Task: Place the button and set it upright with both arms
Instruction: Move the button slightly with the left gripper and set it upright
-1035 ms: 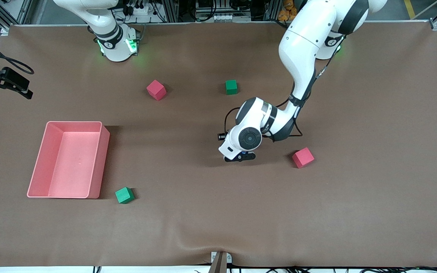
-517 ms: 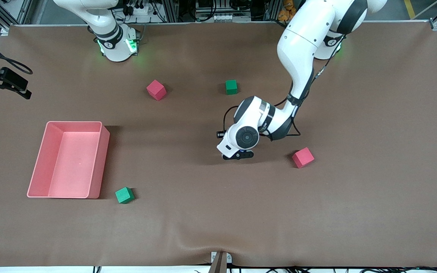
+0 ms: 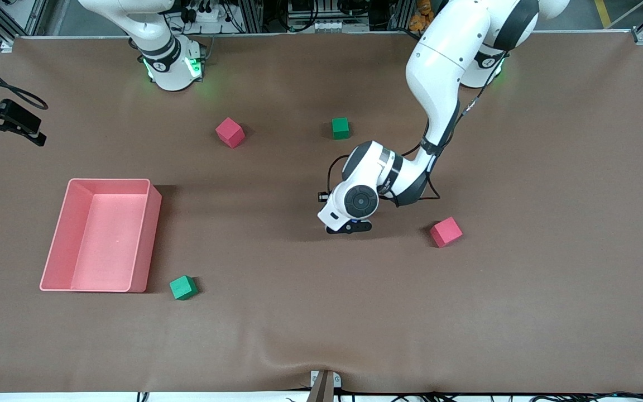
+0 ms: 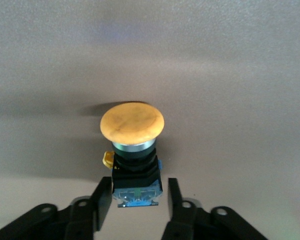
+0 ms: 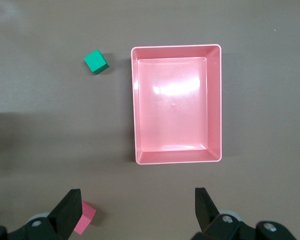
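We see the left gripper (image 4: 136, 199) low over mid-table, its fingers (image 4: 101, 197) flanking, seemingly not yet clamping, the black body of the orange-capped plastic push-button (image 4: 132, 122); we would squeeze squarely. The right gripper (image 5: 139, 206) waits, spread wide.

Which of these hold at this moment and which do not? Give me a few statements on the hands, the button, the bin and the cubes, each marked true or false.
1. The left hand is down at the button. True.
2. The right hand is shut on a pink cube. False: it is open and holds nothing, up over the right arm's end of the table.
3. A green cube lies inside the pink bin. False: the green cube lies on the table beside the pink bin, at its corner nearer the front camera.
4. The button has an orange cap. True.
5. A pink cube lies on the table near the left hand, toward the left arm's end. True.
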`<action>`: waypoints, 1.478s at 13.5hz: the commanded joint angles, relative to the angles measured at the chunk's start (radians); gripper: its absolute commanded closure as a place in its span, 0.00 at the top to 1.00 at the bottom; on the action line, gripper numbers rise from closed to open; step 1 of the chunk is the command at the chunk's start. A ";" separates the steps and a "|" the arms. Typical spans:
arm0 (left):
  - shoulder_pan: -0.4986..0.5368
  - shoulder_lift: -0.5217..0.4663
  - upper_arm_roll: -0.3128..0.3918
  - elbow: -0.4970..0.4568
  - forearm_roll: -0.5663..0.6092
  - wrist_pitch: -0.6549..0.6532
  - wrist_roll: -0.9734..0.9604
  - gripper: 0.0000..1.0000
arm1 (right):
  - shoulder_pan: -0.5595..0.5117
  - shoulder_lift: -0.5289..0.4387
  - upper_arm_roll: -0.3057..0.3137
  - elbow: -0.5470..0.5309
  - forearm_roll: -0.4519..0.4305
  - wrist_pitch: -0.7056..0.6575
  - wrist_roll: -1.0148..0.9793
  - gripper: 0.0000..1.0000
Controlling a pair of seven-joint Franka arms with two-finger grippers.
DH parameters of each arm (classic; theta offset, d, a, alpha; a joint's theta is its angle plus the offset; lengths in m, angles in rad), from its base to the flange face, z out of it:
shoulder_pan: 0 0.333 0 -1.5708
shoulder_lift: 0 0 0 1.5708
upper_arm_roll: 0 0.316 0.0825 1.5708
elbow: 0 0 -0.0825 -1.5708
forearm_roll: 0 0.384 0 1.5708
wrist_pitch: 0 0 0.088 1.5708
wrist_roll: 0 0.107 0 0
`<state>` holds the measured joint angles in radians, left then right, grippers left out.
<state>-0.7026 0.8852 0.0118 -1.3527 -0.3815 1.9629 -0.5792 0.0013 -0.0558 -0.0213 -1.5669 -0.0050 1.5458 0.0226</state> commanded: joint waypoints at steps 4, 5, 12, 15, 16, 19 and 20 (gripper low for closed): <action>-0.023 0.009 0.010 0.017 0.085 -0.013 -0.031 0.00 | -0.003 -0.022 0.000 -0.025 -0.007 0.005 -0.013 1.00; -0.024 -0.002 0.011 0.017 0.085 -0.013 -0.036 0.00 | -0.003 -0.022 0.000 -0.024 -0.007 0.004 -0.013 1.00; -0.101 -0.078 0.025 0.027 0.336 -0.009 -0.403 0.00 | -0.003 -0.022 0.000 -0.024 -0.006 0.002 -0.013 1.00; -0.147 -0.065 0.027 0.029 0.484 0.120 -0.523 0.00 | -0.003 -0.022 0.000 -0.024 -0.006 0.002 -0.013 1.00; -0.161 -0.062 0.027 0.029 0.539 0.167 -0.560 0.00 | 0.000 -0.022 0.000 -0.025 -0.006 0.002 -0.013 1.00; -0.221 -0.042 0.027 0.027 0.750 0.198 -0.701 0.00 | 0.006 -0.022 -0.002 -0.024 -0.006 0.002 -0.013 1.00; -0.251 -0.032 0.027 0.027 0.844 0.198 -0.794 0.00 | 0.009 -0.022 -0.012 -0.024 -0.006 0.002 -0.013 1.00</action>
<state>-0.8958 0.8368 0.0207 -1.3261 0.3260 2.1452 -1.2446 0.0025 -0.0558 -0.0217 -1.5681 -0.0049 1.5445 0.0207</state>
